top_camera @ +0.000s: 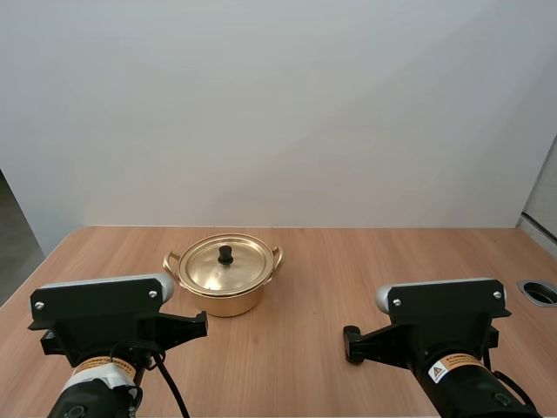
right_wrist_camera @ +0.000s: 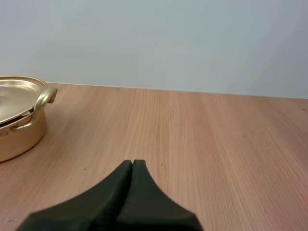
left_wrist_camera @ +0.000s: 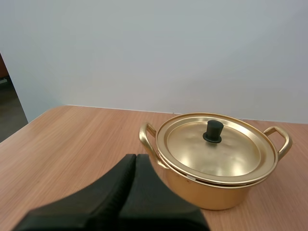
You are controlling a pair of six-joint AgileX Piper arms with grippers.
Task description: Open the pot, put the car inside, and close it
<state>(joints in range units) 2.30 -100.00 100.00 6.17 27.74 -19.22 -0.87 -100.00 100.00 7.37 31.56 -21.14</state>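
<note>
- L black arm: flat plate, grey rounded top edge, 2 silver screws; orange-white label below.
- R black arm: same plate & screws; orange label w/ warning triangle.
- L tool, R tool: matte black tapered fingers.

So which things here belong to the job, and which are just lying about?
Job: pot, with its lid on; left end effector and right end effector, both shut on nothing.
Just there: table; round hole near its right edge.
</note>
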